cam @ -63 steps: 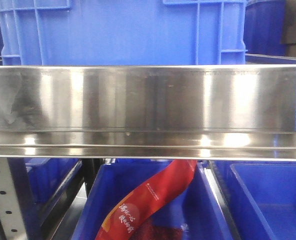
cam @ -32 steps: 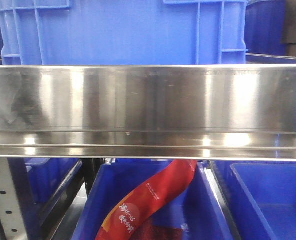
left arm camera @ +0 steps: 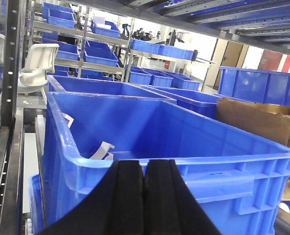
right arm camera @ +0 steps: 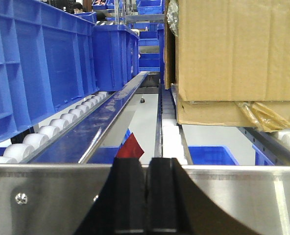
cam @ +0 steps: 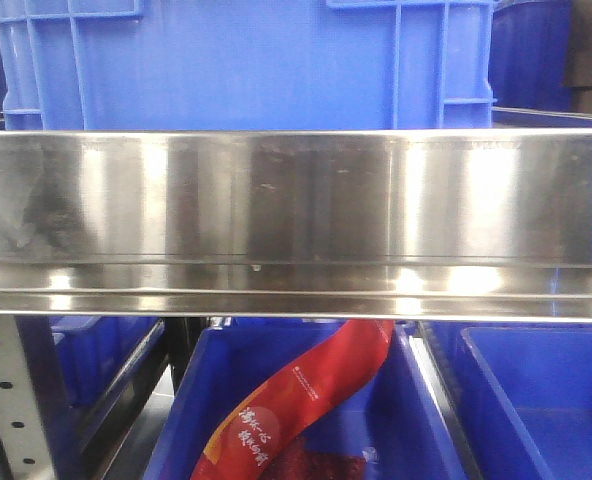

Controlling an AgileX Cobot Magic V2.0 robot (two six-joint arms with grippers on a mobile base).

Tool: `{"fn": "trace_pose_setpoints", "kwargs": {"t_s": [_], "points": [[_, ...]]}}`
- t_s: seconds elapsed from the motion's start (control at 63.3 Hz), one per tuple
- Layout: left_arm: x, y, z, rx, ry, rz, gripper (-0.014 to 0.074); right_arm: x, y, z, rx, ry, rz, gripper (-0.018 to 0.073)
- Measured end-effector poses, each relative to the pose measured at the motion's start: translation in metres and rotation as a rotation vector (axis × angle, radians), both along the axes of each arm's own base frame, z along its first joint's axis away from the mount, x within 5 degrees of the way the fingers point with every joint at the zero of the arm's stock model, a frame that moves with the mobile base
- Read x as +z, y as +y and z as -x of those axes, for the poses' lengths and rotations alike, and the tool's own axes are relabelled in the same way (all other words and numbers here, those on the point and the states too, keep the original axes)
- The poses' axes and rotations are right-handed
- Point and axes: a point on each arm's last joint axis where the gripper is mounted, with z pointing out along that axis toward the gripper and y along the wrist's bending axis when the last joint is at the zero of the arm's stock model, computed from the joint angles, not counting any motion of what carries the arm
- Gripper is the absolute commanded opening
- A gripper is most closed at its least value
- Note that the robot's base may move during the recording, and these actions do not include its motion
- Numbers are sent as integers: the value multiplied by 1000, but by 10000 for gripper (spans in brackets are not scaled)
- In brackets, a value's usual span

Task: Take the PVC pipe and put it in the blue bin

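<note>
1. Across the front view, a shiny steel shelf rail point(cam: 296, 220) is filling the middle, with a blue bin point(cam: 246, 60) sitting on the shelf above it.
2. Below the rail, a lower blue bin point(cam: 416, 420) is holding a red packet point(cam: 306, 400) printed with white characters.
3. Seen from the left wrist camera, the left gripper point(left arm camera: 144, 196) is sitting clenched, its black pads pressing together with nothing between them, just in front of a large blue bin point(left arm camera: 184, 161).
4. White PVC pipe pieces point(left arm camera: 102, 151) are lying inside that bin near its front wall.
5. Beside it, a cardboard box point(left arm camera: 257, 120) is standing to the right.
6. Seen from the right wrist camera, the right gripper point(right arm camera: 146, 196) is likewise clenched and empty, facing a steel rail point(right arm camera: 243, 196), with white rollers point(right arm camera: 61, 125) and a cardboard carton point(right arm camera: 233, 54) beyond.
</note>
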Motion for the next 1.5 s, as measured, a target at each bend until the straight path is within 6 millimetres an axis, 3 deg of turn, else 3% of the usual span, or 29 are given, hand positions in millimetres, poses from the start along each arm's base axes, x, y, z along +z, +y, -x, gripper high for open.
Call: {"fn": "trace_pose_setpoints", "kwargs": {"t_s": [0.221, 0.648, 0.901, 1.502], "points": [[-12, 2, 0, 16, 11, -5, -111, 0, 0, 0, 0, 0, 0, -169], [-104, 49, 41, 350, 18, -73, -111, 0, 0, 0, 0, 0, 0, -169], [-148, 56, 58, 445, -18, -120, -111, 0, 0, 0, 0, 0, 0, -169], [-153, 54, 62, 421, -47, -196, -111, 0, 0, 0, 0, -5, 0, -169]]}}
